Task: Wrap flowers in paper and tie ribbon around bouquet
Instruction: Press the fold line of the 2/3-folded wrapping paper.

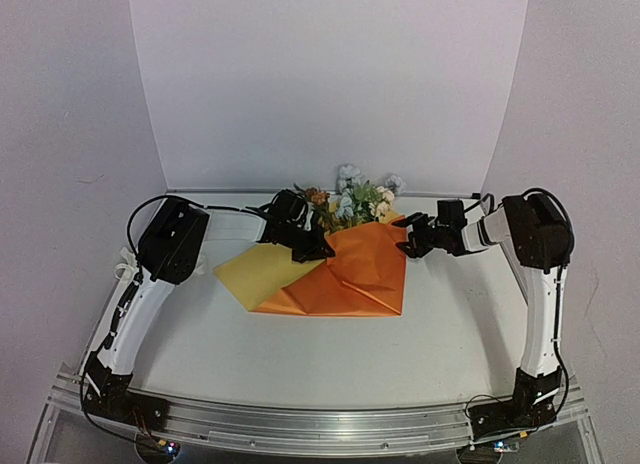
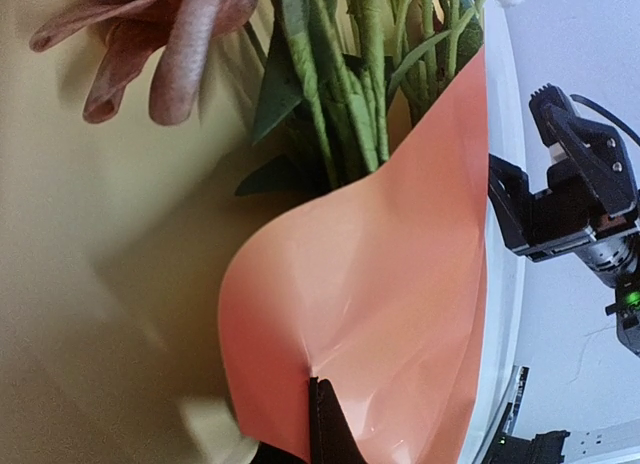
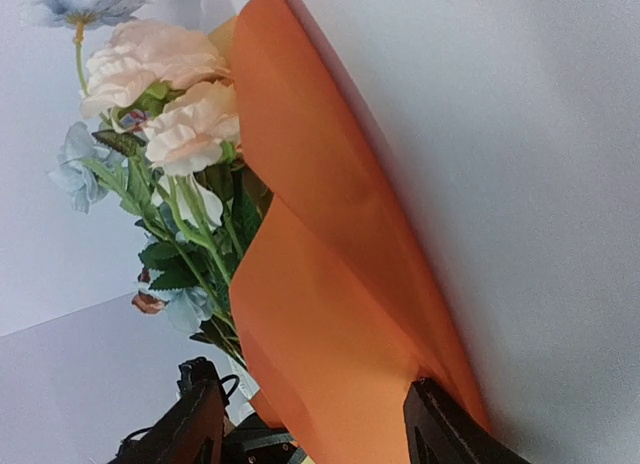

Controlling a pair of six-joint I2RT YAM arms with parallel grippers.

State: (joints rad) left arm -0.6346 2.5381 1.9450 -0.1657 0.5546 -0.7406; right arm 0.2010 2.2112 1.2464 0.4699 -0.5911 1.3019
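The orange paper (image 1: pixel 360 269) lies folded on the table, its yellow-tan face (image 1: pixel 255 269) showing at the left. The flowers (image 1: pixel 352 199) rest on it, blossoms pointing to the back wall and stems under a raised orange flap (image 2: pixel 380 284). My left gripper (image 1: pixel 312 249) is shut on that flap's edge, the dark finger (image 2: pixel 325 424) pinching the sheet. My right gripper (image 1: pixel 408 242) stands open at the paper's right edge. In the right wrist view its fingers (image 3: pixel 440 429) are wide apart with the orange sheet (image 3: pixel 330 334) between them. A cream-white ribbon (image 1: pixel 124 264) shows beside the left arm.
White walls (image 1: pixel 330 84) close off the back and sides just behind the blossoms. The right arm's gripper (image 2: pixel 565 184) shows in the left wrist view, close beside the raised flap. The metal rail (image 1: pixel 320 424) runs along the near edge.
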